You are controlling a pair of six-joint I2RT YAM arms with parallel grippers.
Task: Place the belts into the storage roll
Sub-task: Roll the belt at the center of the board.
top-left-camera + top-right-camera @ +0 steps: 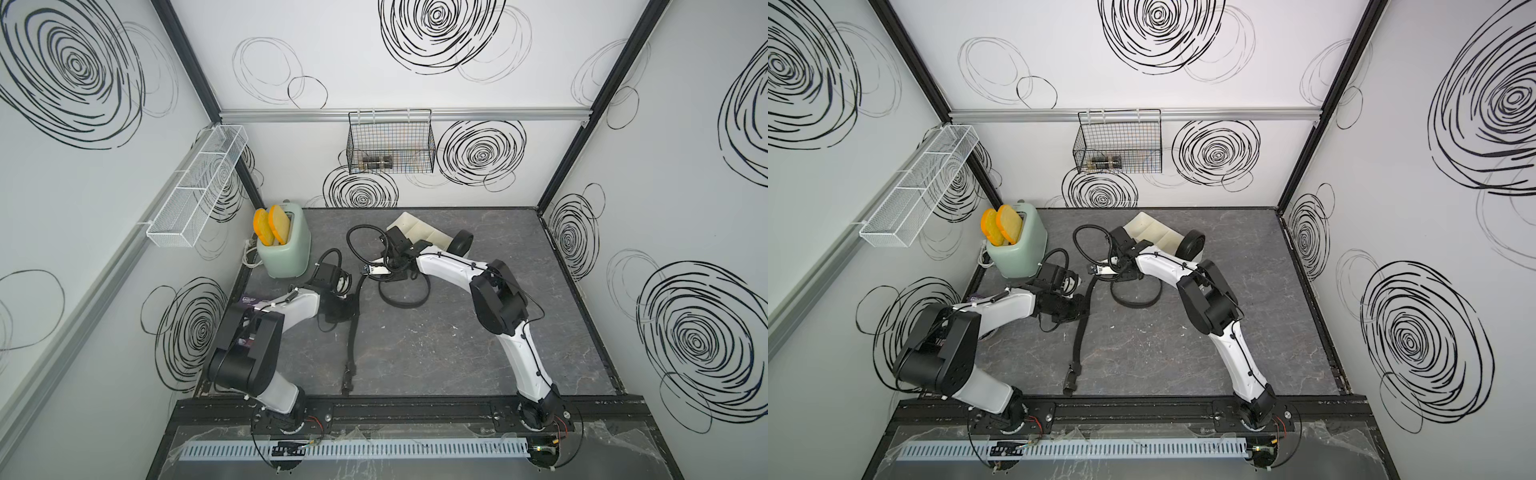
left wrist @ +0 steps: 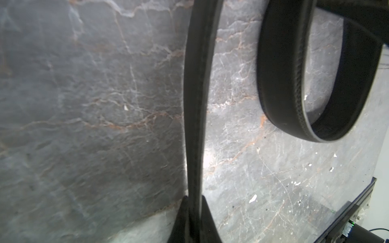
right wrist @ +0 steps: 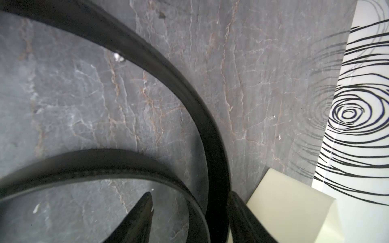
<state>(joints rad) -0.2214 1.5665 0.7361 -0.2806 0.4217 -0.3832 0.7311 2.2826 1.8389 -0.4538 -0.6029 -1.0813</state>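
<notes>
Two belts are lying on the dark grey, stone-veined worktop (image 1: 457, 357). The first, a long narrow black strap (image 1: 353, 332) with a dark buckle (image 1: 348, 380), is stretching from its buckle at the front edge, near the rail between the two arm bases, back toward the middle. There it is curling into a loose open loop (image 2: 277, 84) standing on edge. The left gripper (image 2: 194, 198) is reaching in from the left side. Its jaws are pressing together on the straight run of this strap, pinching it between the dark fingertips (image 2: 182, 216) in the left wrist view. The right gripper (image 3: 190, 194) is hanging over the loop with its jaws spread. One dark fingertip (image 3: 143, 214) is sitting inside the curl and the other outside it, with two passes of the strap running between them unsqueezed. The second belt, a thick wound black coil (image 1: 462, 243), is standing on edge against the right end of the cream-white rectangular plastic tray with square compartments (image 1: 422, 235). I cannot tell whether it is resting inside the end compartment or just beside it. The tray is lying toward the back of the worktop, partly hidden by the right arm, one corner showing just beside the right jaws. A pale green toaster holding two orange slices (image 1: 284, 245) is standing at the back left.
</notes>
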